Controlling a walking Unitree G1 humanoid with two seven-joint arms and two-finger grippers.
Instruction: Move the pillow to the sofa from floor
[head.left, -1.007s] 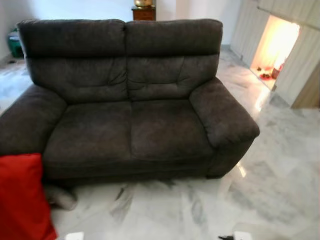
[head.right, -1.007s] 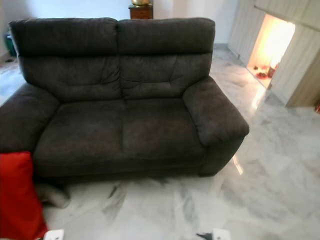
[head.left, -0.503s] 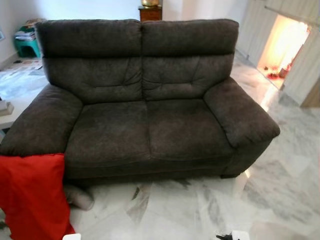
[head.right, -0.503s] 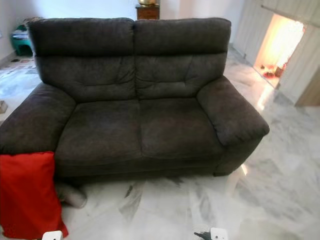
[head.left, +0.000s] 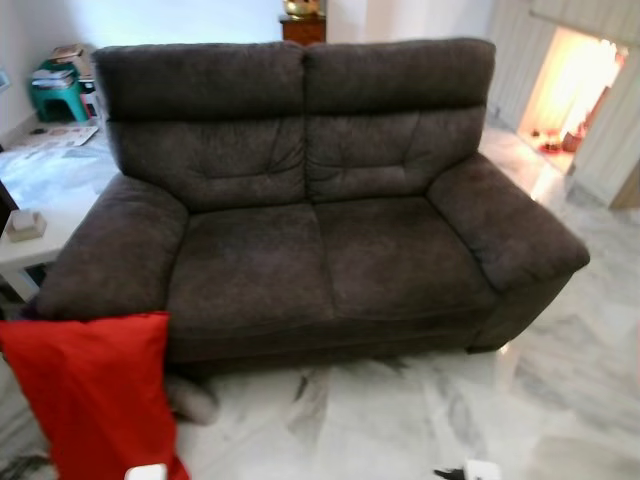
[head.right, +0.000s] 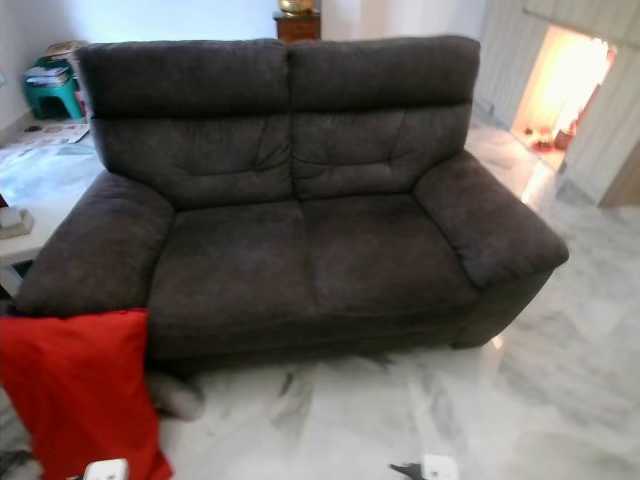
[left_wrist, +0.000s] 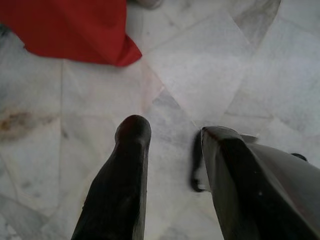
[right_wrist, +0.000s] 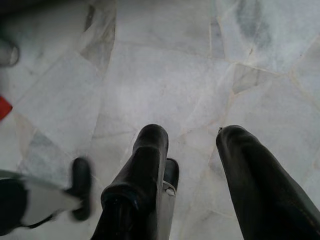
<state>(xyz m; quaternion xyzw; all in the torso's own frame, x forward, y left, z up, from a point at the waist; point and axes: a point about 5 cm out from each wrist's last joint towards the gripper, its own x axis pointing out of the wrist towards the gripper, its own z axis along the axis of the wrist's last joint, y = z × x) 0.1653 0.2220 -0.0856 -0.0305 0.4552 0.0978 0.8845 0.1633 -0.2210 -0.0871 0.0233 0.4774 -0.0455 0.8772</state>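
1. The red pillow (head.left: 95, 395) stood upright on the marble floor (head.left: 400, 420), leaning against the sofa (head.left: 320, 200) at its left armrest's front.
2. Left tool (left_wrist: 170, 132) and right tool (right_wrist: 192, 135) hung spread apart, holding nothing, over the floor.

- A home living room: a dark grey two-seat fabric sofa (head.left: 330, 200) stands on a polished white marble floor (head.left: 400, 420).
- A low white counter (head.left: 25, 255) sits beside it.
- A wooden cabinet (head.left: 303, 27) stands behind the sofa.
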